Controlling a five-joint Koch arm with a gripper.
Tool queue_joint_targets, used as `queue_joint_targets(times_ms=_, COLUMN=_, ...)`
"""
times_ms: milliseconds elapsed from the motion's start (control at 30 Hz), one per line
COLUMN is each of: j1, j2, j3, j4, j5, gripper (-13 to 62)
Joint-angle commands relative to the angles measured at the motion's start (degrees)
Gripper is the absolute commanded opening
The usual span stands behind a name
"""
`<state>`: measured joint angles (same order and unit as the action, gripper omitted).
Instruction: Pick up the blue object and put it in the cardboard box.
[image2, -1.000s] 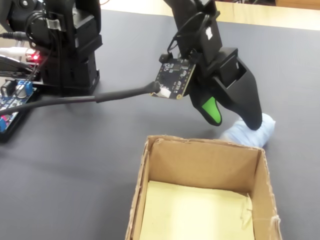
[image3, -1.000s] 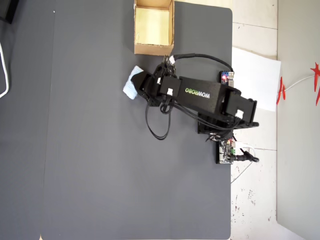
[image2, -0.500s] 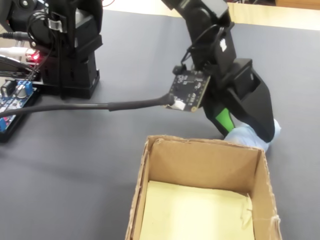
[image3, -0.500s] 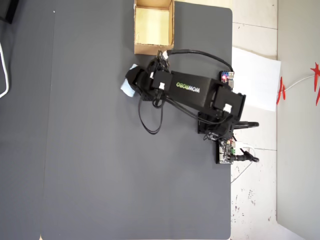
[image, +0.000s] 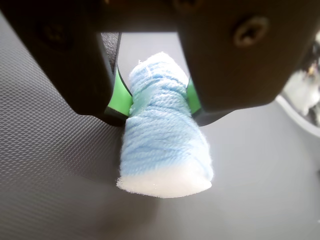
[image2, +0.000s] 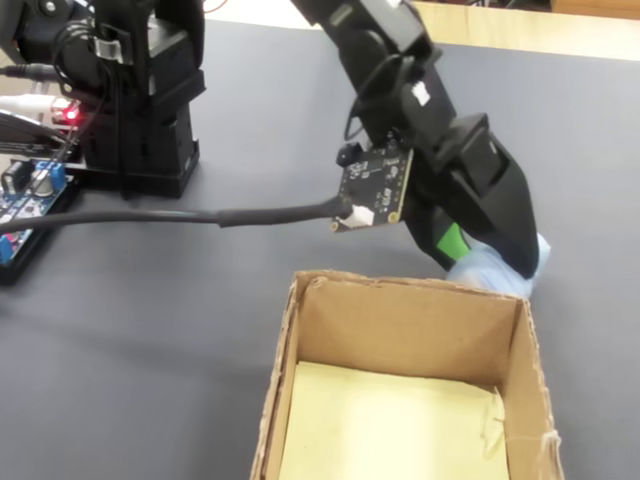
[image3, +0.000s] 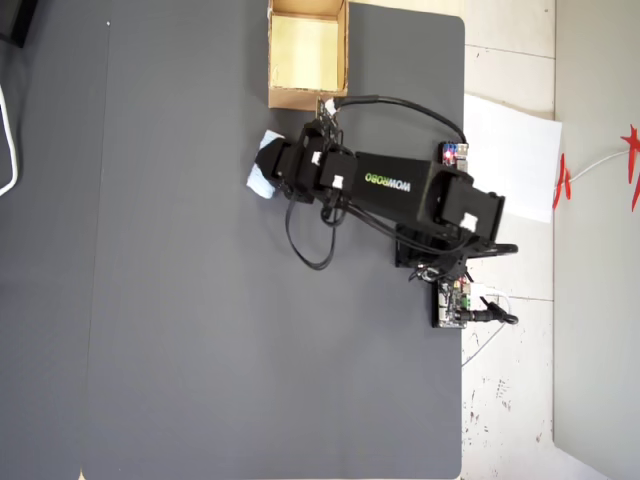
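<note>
The blue object (image: 165, 140) is a pale blue yarn-wrapped bundle with a white foam end, and it fills the middle of the wrist view. My gripper (image: 157, 97) is shut on it, green pads (image: 119, 95) pressing both its sides. In the fixed view the gripper (image2: 480, 255) is low, just behind the far wall of the cardboard box (image2: 400, 320), with the blue object (image2: 500, 272) peeking out under the fingers. Seen from overhead, the blue object (image3: 262, 180) and gripper (image3: 272, 172) are below and slightly left of the box (image3: 308, 100). I cannot tell whether the bundle touches the mat.
The arm's base (image2: 140, 100) and a circuit board (image2: 30, 190) stand at the fixed view's left, with a thick black cable (image2: 200, 217) running across the dark mat to the wrist. A white sheet of paper (image3: 515, 160) lies off the mat's right edge in the overhead view.
</note>
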<state>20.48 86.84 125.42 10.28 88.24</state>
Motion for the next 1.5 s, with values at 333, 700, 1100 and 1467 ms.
queue_joint_targets(times_ms=333, j1=0.26, j2=21.01, j3=0.53, j4=-11.51, j5=1.76, gripper=2.0)
queue_joint_targets(times_ms=700, j1=22.68, j2=21.53, j3=-6.77, j4=-5.8, j5=-4.83, gripper=2.1)
queue_joint_targets(times_ms=1100, j1=29.53, j2=13.89, j3=-10.72, j4=3.6, j5=-4.04, gripper=30.2)
queue_joint_targets(times_ms=1467, j1=22.59, j2=22.76, j3=-2.2, j4=-6.59, j5=-2.2, gripper=30.8)
